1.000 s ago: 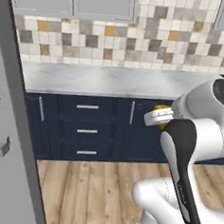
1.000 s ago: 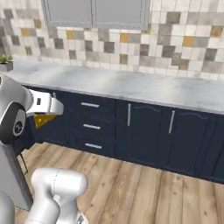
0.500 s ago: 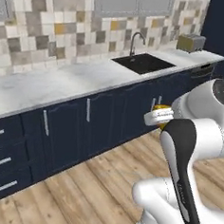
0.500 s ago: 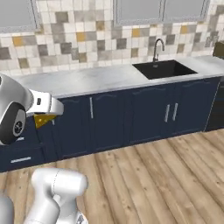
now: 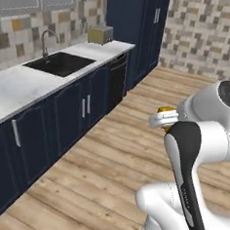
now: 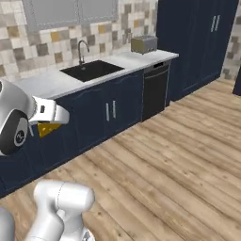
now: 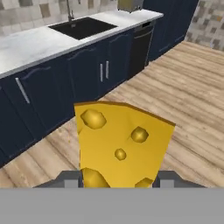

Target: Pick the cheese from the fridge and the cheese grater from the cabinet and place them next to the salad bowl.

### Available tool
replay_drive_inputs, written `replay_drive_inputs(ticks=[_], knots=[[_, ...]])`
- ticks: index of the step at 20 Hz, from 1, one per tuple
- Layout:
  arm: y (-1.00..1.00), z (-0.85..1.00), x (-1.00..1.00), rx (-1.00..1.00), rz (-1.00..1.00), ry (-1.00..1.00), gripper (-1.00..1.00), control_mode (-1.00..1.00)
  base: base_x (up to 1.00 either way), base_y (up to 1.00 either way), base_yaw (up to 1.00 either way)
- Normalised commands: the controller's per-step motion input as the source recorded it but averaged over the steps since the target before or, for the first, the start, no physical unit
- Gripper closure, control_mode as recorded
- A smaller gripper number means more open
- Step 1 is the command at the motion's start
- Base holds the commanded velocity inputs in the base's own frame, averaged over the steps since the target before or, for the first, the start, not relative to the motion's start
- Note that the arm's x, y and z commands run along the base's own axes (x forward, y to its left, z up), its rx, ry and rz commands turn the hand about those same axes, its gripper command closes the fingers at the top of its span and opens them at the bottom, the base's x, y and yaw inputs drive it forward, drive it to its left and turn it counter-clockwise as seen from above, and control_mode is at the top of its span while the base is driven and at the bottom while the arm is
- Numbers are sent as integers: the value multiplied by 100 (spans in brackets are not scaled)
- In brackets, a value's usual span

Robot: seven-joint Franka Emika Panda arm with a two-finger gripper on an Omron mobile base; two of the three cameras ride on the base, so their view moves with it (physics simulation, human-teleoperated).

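Between the fingertips at the bottom of the hand view sits the cheese (image 7: 120,146), and that's where we've got it: pinched in the gripper (image 7: 117,179), jaws closed in on the wedge's lower edge. The pads themselves are mostly hidden, we only see two grey stubs poking out at about 7 and 5 o'clock of the wedge, so the exact contact is hard to make out. The wedge's bottom is cut off by the picture's lower band too.

The cheese stands with its broad holed face toward the camera, long axis running up from the fingers, its flat top edge slanting down toward 3 o'clock.

In the left base view we only catch a sliver of the cheese (image 5: 165,111) peeking over the white wrist, the rest blocked by the arm. In the right base view it (image 6: 47,129) hangs under the hand as a small yellow corner.

Further out, at 11 to 12 o'clock of the wedge in the hand view, there's the counter (image 7: 30,46) with the sink (image 7: 81,27), navy doors below, and a toaster (image 7: 130,4) cropped at the top edge. Wooden floor (image 7: 192,87) fills 1 to 4 o'clock.
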Motion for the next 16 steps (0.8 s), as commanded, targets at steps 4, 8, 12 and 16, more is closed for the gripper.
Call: replay_drive_inputs(ticks=[4, 8, 12, 16], knots=[[0, 0, 0, 0, 0, 0, 100, 100, 17, 36, -68], [0, 0, 0, 0, 0, 0, 100, 100, 25, 37, -67], [0, 0, 0, 0, 0, 0, 100, 100, 32, 41, -57], [0, 0, 0, 0, 0, 0, 100, 100, 52, 42, -26]])
